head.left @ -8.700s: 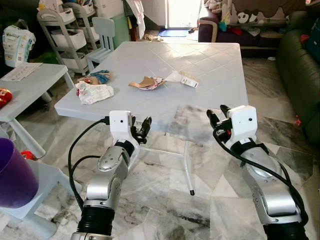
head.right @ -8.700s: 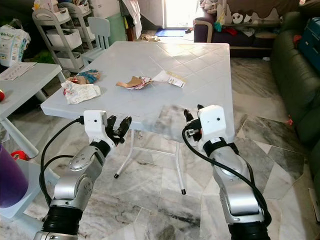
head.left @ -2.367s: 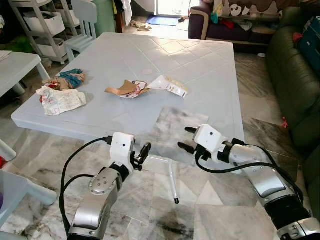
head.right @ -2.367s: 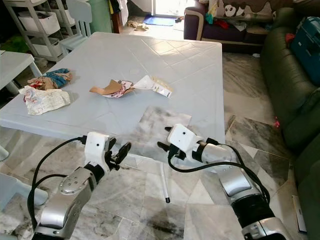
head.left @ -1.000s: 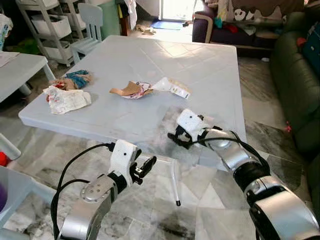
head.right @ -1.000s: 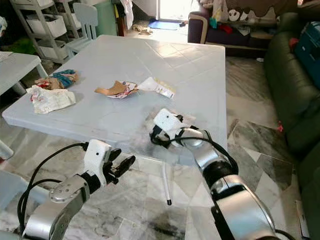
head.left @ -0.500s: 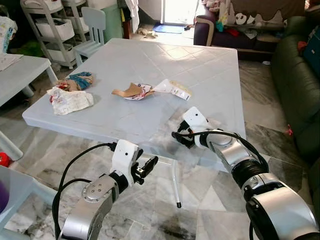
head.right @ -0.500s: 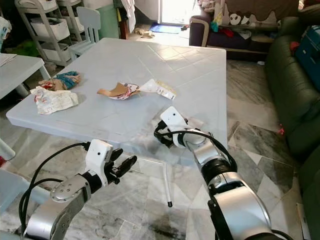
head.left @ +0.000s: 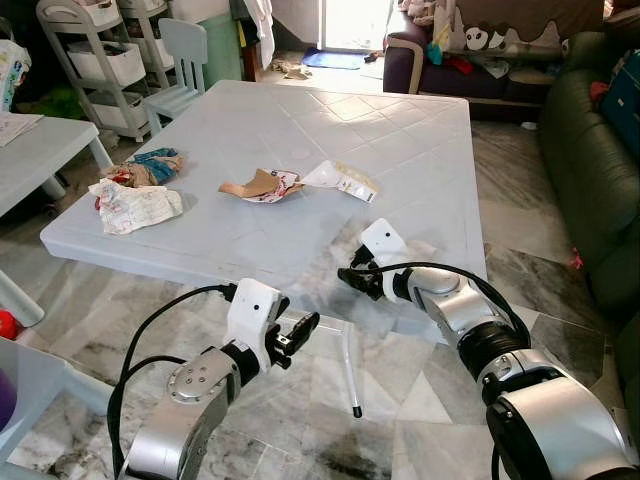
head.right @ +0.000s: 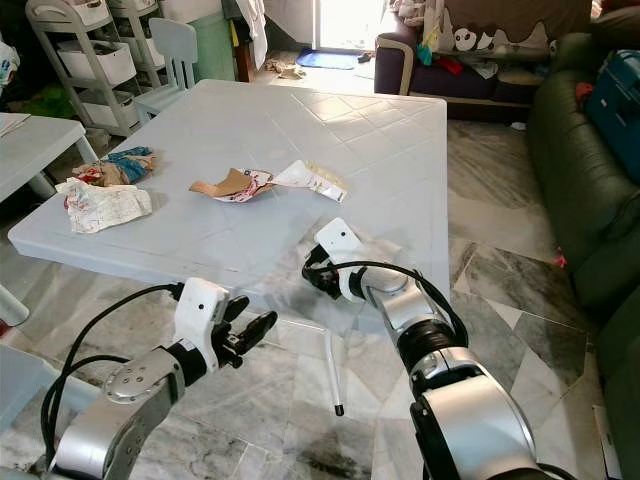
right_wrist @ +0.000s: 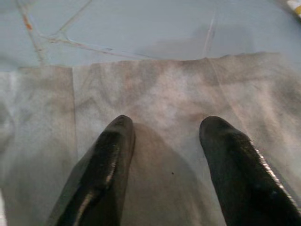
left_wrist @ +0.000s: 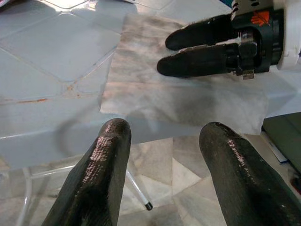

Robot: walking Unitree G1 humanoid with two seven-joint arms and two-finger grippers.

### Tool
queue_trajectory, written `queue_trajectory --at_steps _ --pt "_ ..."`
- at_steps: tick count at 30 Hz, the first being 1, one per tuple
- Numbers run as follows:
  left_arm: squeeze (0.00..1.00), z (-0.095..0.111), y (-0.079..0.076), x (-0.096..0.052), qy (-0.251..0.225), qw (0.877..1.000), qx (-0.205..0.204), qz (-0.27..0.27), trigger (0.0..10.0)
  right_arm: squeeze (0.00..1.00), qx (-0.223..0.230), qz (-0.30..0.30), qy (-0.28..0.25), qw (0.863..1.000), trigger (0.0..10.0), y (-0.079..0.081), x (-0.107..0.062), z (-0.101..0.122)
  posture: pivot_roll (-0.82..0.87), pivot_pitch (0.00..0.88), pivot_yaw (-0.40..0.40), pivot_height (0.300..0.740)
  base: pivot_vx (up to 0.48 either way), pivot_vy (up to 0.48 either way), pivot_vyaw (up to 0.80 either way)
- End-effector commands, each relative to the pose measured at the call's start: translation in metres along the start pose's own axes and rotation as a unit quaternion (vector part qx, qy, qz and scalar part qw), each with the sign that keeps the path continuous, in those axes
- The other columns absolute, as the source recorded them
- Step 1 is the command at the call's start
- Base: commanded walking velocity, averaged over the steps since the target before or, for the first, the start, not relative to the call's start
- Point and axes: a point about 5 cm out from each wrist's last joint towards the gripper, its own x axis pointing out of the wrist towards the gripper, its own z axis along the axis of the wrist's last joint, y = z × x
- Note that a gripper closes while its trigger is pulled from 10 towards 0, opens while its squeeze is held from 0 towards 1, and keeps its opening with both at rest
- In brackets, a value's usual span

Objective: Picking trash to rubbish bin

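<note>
Right gripper, jaws apart, presses on the dirty sheet at table six o'clock edge. Left gripper, jaws apart, waits below. Risk: thin flat sheet slides off, ungrasped.

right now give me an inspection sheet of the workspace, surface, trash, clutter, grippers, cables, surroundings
surface: pale blue plastic table, tiled pattern, standing on a marble floor.
job's things: dirty grey sheet lying flat at the near table edge; crumpled white wrapper, colourful wad, brown paper scrap and white packet further back. rubbish bin: purple, just its edge seen at the far left.
clutter: nothing seen beyond the trash.
grippers: right gripper over the grey sheet, jaws open, not closed on it; left gripper below the table edge, jaws open, holding nothing.
cables: black cable looping along the left arm; another over the right forearm.
surroundings: dark green sofa, shelf trolley, small chair, second table.
</note>
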Motion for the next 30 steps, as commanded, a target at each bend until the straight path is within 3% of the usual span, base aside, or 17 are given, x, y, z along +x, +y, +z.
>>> queue_trajectory --at_steps 1,8,9,12,13,15,16,23,24,25,29,30 --pt "0.0 0.003 0.001 0.001 0.001 1.0 0.005 -0.003 10.0 0.0 0.033 0.034 0.068 0.997 0.0 0.015 0.001 -0.034 -0.03 0.033 -0.016 0.74 0.0 0.0 0.0" --pt "0.0 0.003 0.001 0.003 0.0 1.0 0.005 -0.002 10.0 0.0 0.049 0.034 -0.028 0.998 0.0 0.013 0.005 -0.001 -0.03 0.028 -0.014 0.74 0.0 0.0 0.0" --pt "0.0 0.003 0.0 0.003 -0.002 1.0 0.006 -0.001 10.0 0.0 0.047 0.005 -0.099 0.994 0.0 0.006 0.003 0.024 -0.03 0.027 -0.014 0.74 0.0 0.0 0.0" --pt "0.0 0.003 0.001 0.003 -0.003 1.0 0.006 -0.001 10.0 0.0 0.046 -0.01 -0.132 0.99 0.0 0.001 0.001 0.036 -0.03 0.026 -0.013 0.74 0.0 0.0 0.0" --pt "0.0 0.004 0.001 0.004 -0.004 1.0 0.006 0.001 10.0 0.0 0.05 -0.029 -0.17 0.984 0.0 -0.005 -0.002 0.05 -0.03 0.026 -0.011 0.74 0.0 0.0 0.0" --pt "0.0 0.004 0.001 0.004 -0.005 1.0 0.006 0.001 10.0 0.0 0.042 -0.045 -0.189 0.98 0.0 -0.01 -0.005 0.058 -0.03 0.026 -0.011 0.74 0.0 0.0 0.0" --pt "0.0 0.004 0.001 0.004 -0.005 1.0 0.006 0.001 10.0 0.0 0.013 -0.073 -0.202 0.977 0.0 -0.017 -0.01 0.065 -0.03 0.026 -0.013 0.74 0.0 0.0 0.0" --pt "0.0 0.005 0.001 0.005 -0.008 1.0 0.004 0.004 10.0 0.0 -0.016 -0.129 -0.218 0.967 0.0 -0.034 -0.022 0.069 -0.03 0.027 -0.013 0.74 0.0 0.0 0.0" --pt "0.0 0.005 0.001 0.005 -0.008 1.0 0.004 0.004 10.0 0.0 -0.02 -0.127 -0.213 0.969 3.3 -0.034 -0.023 0.067 -0.03 0.027 -0.015 0.74 0.0 0.0 0.0" --pt "0.0 0.005 0.001 0.005 -0.009 1.0 0.004 0.004 10.0 0.0 -0.027 -0.121 -0.208 0.97 10.0 -0.034 -0.024 0.065 -0.03 0.027 -0.015 0.74 0.0 0.0 0.0" --pt "0.0 0.005 0.001 0.005 -0.01 1.0 0.004 0.005 10.0 0.0 -0.038 -0.103 -0.198 0.974 10.0 -0.033 -0.028 0.058 -0.03 0.028 -0.018 0.74 0.0 0.0 0.0" --pt "0.0 0.006 0.002 0.005 -0.011 1.0 0.004 0.008 10.0 0.38 -0.059 -0.069 -0.193 0.977 10.0 -0.029 -0.032 0.051 -0.04 0.029 -0.019 0.74 0.0 0.0 0.0"
